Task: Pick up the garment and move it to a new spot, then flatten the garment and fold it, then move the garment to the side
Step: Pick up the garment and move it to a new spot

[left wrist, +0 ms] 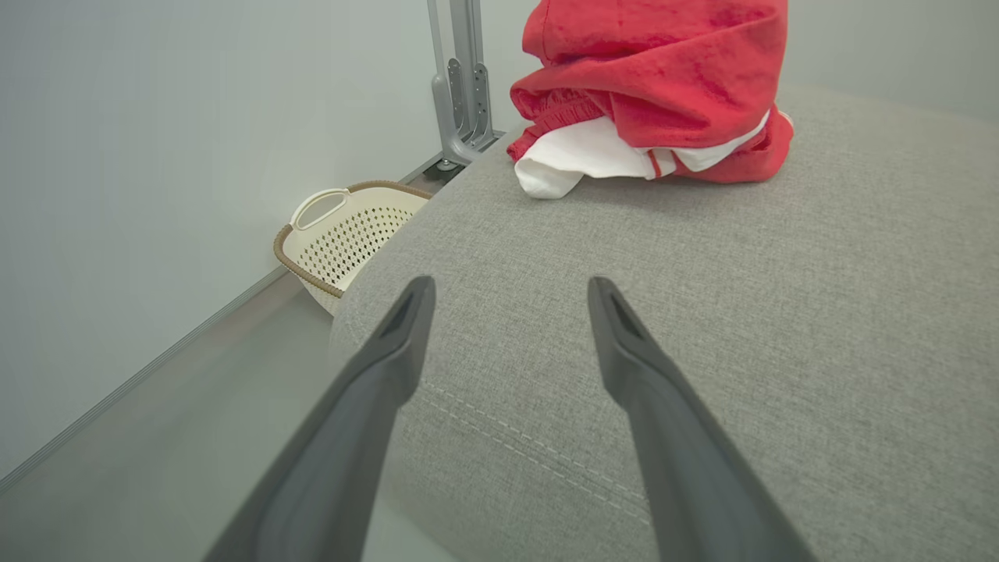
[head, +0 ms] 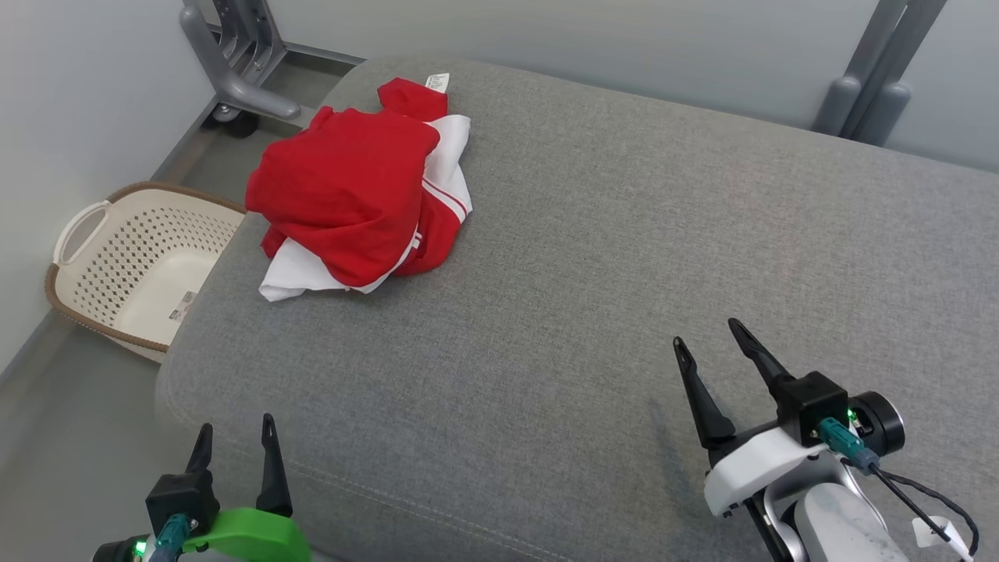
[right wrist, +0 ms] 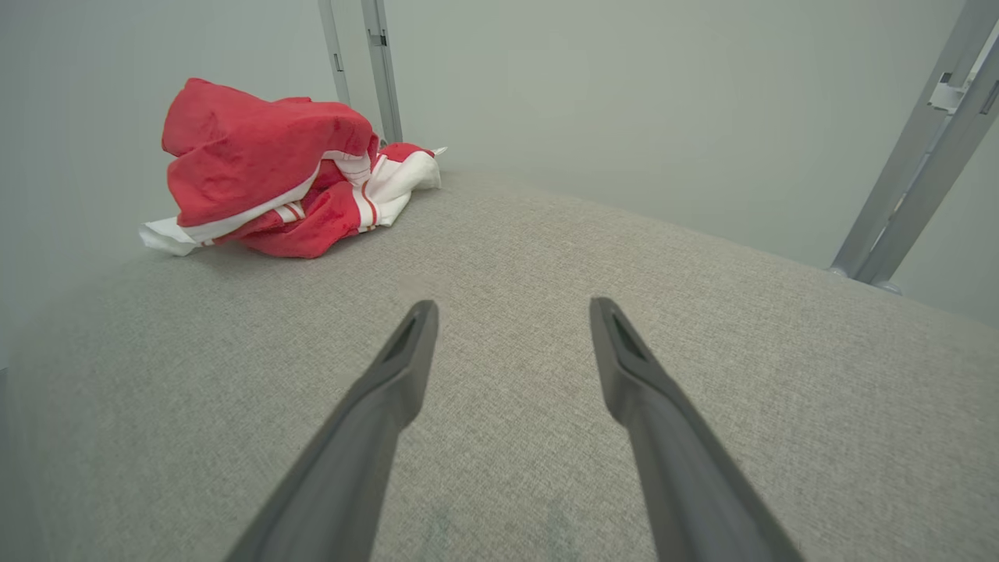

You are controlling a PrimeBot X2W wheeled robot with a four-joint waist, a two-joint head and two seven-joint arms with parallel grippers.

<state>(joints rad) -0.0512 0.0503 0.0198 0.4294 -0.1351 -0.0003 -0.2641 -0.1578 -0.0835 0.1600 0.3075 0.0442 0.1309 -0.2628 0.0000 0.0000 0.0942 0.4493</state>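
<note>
Slippage is feared: the garment [head: 351, 187], heaped at the far left corner of the cushion [head: 593, 297], could be dragged off toward the basket [head: 133, 257] if only a loose fold is pinched. At the cushion's near edge the left gripper [head: 236, 423] and right gripper [head: 705, 332] are held with jaws apart.

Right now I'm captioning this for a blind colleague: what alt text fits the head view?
A crumpled red and white garment lies untouched at the far left of a grey upholstered surface. The left gripper and right gripper hover open near its front edge, and a cream perforated laundry basket sits on the floor at left.
</note>
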